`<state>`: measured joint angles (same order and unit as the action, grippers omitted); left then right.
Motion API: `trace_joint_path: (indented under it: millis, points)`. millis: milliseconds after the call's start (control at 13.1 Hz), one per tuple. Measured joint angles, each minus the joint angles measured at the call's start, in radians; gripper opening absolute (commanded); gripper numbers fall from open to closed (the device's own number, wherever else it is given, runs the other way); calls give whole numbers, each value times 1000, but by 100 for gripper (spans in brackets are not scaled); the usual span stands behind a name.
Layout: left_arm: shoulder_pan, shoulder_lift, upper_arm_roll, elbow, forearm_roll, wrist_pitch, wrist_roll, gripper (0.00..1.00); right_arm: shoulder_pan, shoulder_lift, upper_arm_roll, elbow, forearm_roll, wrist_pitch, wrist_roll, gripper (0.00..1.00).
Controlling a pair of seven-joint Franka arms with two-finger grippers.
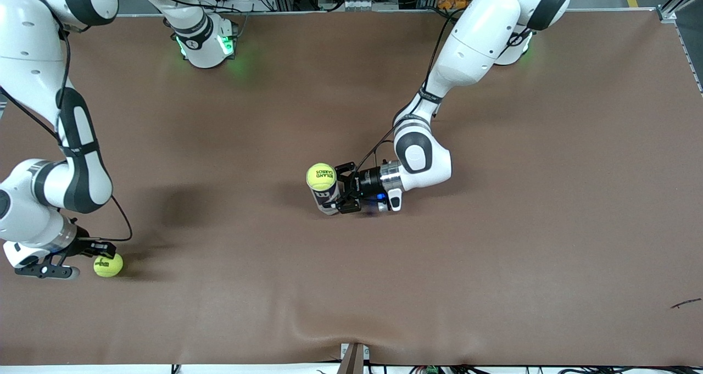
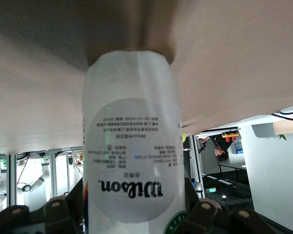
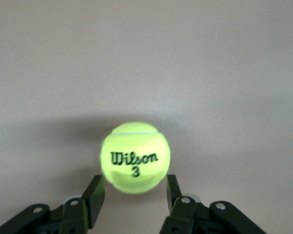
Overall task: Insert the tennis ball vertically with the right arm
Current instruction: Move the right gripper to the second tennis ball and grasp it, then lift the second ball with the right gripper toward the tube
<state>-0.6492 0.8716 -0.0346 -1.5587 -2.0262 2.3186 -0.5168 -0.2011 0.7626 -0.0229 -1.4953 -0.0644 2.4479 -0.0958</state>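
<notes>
Brown matting covers the whole table (image 1: 549, 225), the biggest thing before me. My left arm (image 1: 472, 44) reaches from its base down to the middle of the table, and my right arm (image 1: 71, 160) bends low at its own end.

Next in size is the clear Wilson can (image 1: 325, 195), standing upright at the table's middle. My left gripper (image 1: 341, 194) is clamped around its side, fingers closed against the plastic wall; in the left wrist view the can's label (image 2: 129, 161) fills most of the frame between my pads (image 2: 58, 214). One tennis ball (image 1: 321, 176) sits in the can's mouth, its top showing above the rim.

Smallest is the loose tennis ball (image 1: 108, 264), lying on the matting toward the right arm's end of the table, nearer the front camera than the can and well apart from it. My right gripper (image 1: 82, 258) is low just beside it, fingers (image 3: 96, 192) spread a little narrower than the ball, one on each side of its near edge. They hold nothing.
</notes>
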Motion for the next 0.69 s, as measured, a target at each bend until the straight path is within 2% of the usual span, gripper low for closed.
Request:
trace_joint_path:
  millis: [458, 688]
  points:
    - [0, 1, 0, 0, 0, 0, 8, 78, -6, 47, 1, 10, 10, 187, -3, 61]
    - [0, 6, 0, 0, 0, -1, 11, 78, -3, 82, 11, 13, 108, 265, 4, 63]
